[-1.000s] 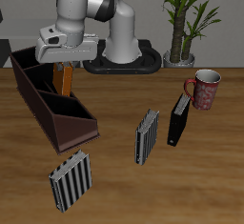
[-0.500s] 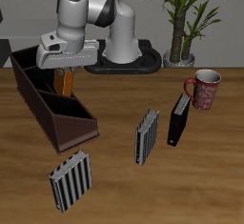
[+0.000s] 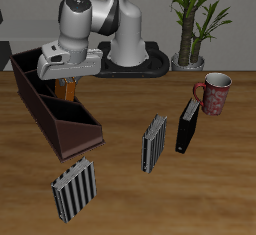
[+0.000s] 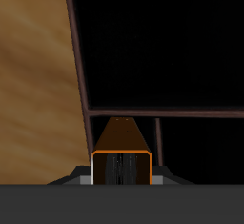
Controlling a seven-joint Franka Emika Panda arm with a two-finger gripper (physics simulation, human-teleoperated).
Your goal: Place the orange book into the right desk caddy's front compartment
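Orange book (image 3: 68,89) hangs upright, clamped in the end effector (image 3: 68,76) above the right desk caddy (image 3: 55,114), its lower end down between the dark walls. A striped book (image 3: 74,188) lies on the surface (image 3: 210,184) by the caddy's near end.

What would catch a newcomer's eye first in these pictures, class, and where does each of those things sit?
The bright orange book stands out first, held by the gripper above the right desk caddy, the long dark brown box at the table's side. Next comes the red mug farther back, beside a potted plant. Two grey-striped books and a black book stand scattered nearer the table's front edge.
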